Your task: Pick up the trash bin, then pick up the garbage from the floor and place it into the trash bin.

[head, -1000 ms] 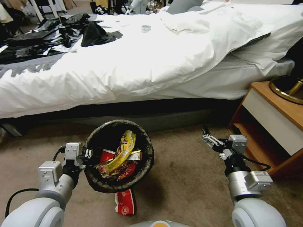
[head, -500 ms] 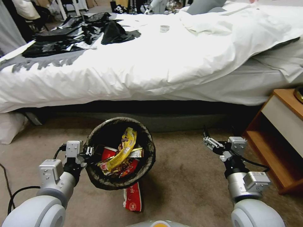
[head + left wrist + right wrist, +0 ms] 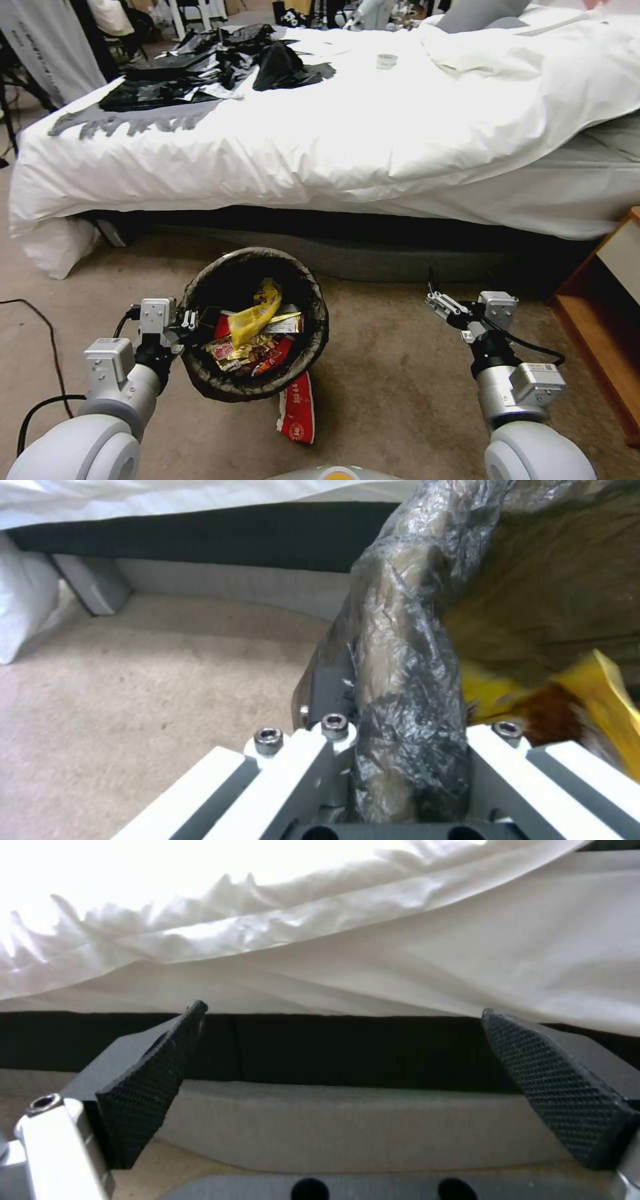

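The trash bin [image 3: 319, 333], lined with a dark bag, hangs just above the carpet in front of the bed. My left gripper [image 3: 192, 327] is shut on its near-left rim; in the left wrist view the crinkled liner rim [image 3: 400, 680] runs between the fingers [image 3: 313, 750]. Inside lies garbage: a yellow snack wrapper [image 3: 255, 313] on top of red packets [image 3: 273, 353]. A red wrapper [image 3: 298, 408] lies on the floor, partly under the bin's near side. My right gripper [image 3: 453, 297] hovers open and empty to the bin's right, its black pads [image 3: 150, 1090] wide apart, facing the bed base.
A bed [image 3: 333, 153] with white sheets spans the back, with black plastic bags [image 3: 200, 67] on its far left part. A wooden nightstand [image 3: 617, 320] stands at the right edge. A black cable [image 3: 50, 340] runs over the carpet at left. Bare carpet [image 3: 393, 380] lies between the arms.
The camera has swung left: bed, nightstand and floor wrapper slid right in the picture. Both arms and the held bin keep their places. The yellow wrapper has sagged lower in the bin.
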